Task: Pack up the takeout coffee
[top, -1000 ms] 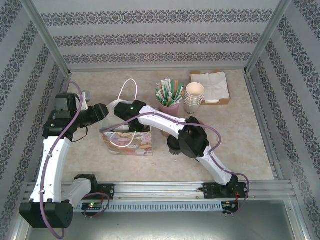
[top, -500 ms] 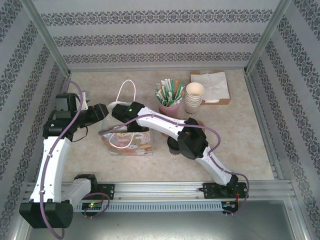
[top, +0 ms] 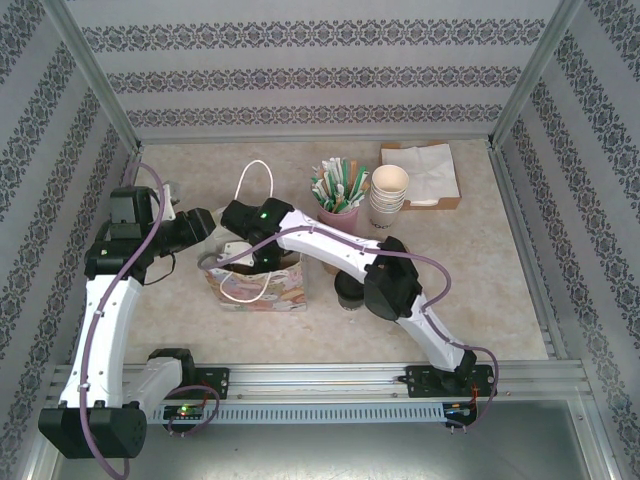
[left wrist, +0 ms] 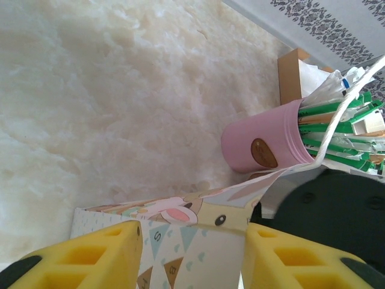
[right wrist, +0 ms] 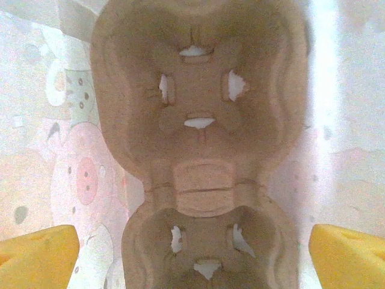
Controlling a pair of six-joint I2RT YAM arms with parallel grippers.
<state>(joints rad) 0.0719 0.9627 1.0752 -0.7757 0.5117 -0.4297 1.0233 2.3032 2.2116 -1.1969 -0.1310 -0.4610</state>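
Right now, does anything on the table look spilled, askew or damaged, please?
Nothing looks spilled or damaged. The cardboard cup carrier sits squarely in the paper bag, wells empty, under the open right gripper. The takeout coffee stands on the table beside the bag, mostly in view beside the right arm.

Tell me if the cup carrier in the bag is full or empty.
Empty: both wells of the cup carrier show bare pulp bottoms, no cup seated.

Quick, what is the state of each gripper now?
Left gripper: part open, holding nothing, by the paper bag.
Right gripper: open, holding nothing, over the cup carrier.
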